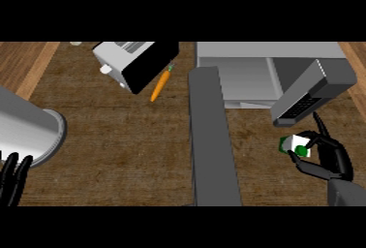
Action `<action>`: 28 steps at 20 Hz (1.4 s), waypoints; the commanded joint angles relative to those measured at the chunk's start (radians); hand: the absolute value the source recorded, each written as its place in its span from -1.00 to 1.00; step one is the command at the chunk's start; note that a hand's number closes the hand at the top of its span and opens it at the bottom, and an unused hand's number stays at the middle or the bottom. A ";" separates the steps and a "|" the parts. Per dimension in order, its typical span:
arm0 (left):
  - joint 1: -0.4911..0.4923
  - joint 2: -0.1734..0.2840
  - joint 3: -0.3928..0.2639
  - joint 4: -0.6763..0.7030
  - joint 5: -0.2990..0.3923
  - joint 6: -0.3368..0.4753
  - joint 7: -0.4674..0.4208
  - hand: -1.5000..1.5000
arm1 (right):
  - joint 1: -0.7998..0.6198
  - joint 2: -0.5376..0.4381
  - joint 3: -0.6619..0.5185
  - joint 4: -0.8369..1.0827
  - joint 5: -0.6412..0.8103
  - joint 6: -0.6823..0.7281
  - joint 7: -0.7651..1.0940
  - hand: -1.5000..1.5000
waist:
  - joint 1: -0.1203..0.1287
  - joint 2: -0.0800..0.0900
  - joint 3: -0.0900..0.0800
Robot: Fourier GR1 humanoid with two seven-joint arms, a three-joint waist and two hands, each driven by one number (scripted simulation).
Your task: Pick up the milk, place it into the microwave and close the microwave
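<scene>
A small white milk carton point(295, 144) with green ends sits in my right hand point(327, 160), whose fingers and thumb curl round it at the right of the view. The hand holds it just in front of the grey microwave point(243, 72) at the top right. The microwave's door point(211, 140) stands open, reaching toward the view's lower edge. My left hand point(12, 177) shows at the lower left edge, fingers straight and up, holding nothing.
A white and black toaster-like appliance point(132, 60) stands at the top, with an orange carrot point(160, 86) beside it. A large metal pot point(28, 127) lies at the left. A grey and black panel point(311, 92) juts out at the microwave's right.
</scene>
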 commanded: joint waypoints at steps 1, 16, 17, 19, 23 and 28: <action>-0.013 -0.002 0.006 0.020 -0.002 -0.004 -0.009 -1.00 | -0.080 0.040 0.013 -0.004 -0.009 0.081 -0.078 1.00 | 0.013 0.005 0.005; 0.073 -0.022 -0.029 0.010 -0.025 -0.009 -0.078 -1.00 | 0.148 0.178 0.108 -0.456 -0.098 0.015 0.122 1.00 | -0.018 -0.006 0.001; 0.042 -0.012 0.036 -0.006 0.043 -0.027 -0.006 -1.00 | 0.219 0.185 0.120 -0.513 -0.098 0.009 0.106 1.00 | -0.018 -0.004 0.002; 0.097 -0.022 0.033 0.078 0.020 -0.101 -0.127 -1.00 | 0.146 0.211 0.137 -0.618 -0.106 -0.065 0.233 1.00 | -0.011 -0.006 0.001; 0.076 -0.023 0.032 0.036 0.031 -0.053 -0.064 -1.00 | 0.248 0.224 0.185 -0.834 -0.072 -0.141 0.354 1.00 | -0.010 -0.002 0.002; 0.068 -0.007 0.078 0.016 0.075 -0.077 -0.022 -1.00 | 0.139 0.237 0.204 -0.861 0.001 -0.259 0.497 1.00 | -0.004 0.000 0.003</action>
